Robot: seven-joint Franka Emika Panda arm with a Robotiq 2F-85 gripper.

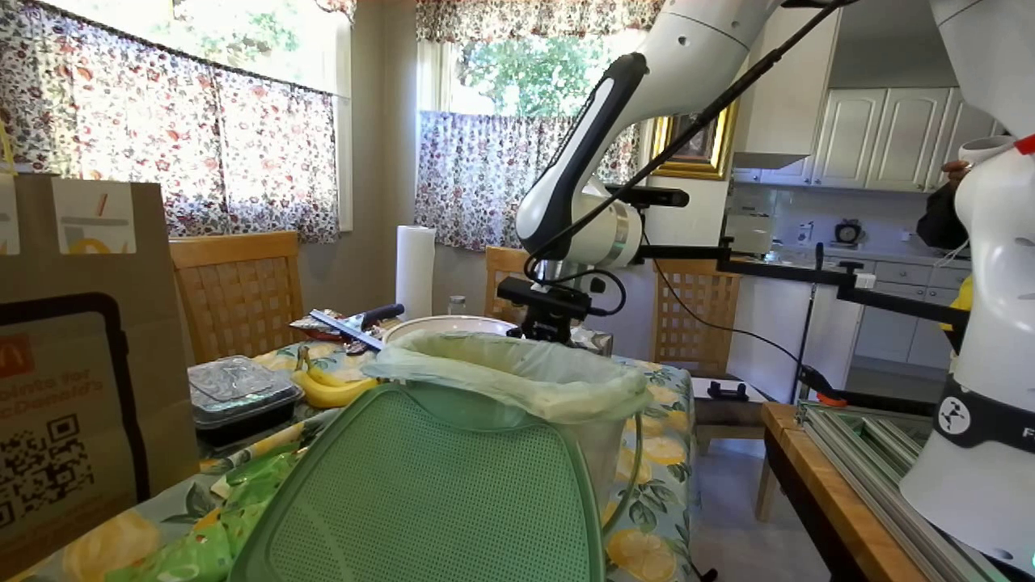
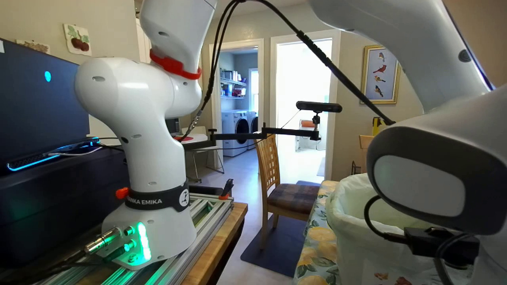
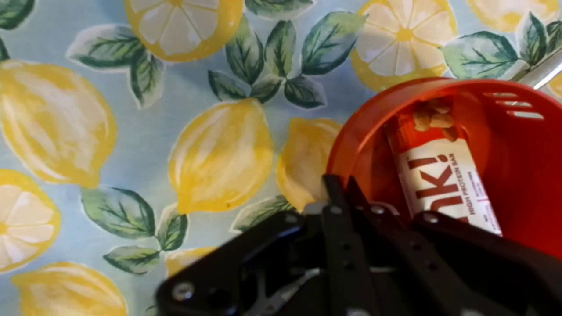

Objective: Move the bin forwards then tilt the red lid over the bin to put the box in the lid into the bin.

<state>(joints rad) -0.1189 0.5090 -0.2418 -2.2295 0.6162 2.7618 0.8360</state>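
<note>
"nk!" and "HIGH PROTEIN BAR" on box [image 3: 439, 175], "ANKA EMIKA" on black band [image 2: 156, 198], "McDonald's" on paper bag [image 1: 89, 339]

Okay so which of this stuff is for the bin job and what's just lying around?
For the job:
lined bin
red lid
protein bar, inside the lid

Just lying around:
bananas
McDonald's paper bag
paper towel roll
lidded black container

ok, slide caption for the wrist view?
Claw closed on the red lid at its rim, box labelled HIGH PROTEIN BAR inside, lemon-print tablecloth behind.
</note>
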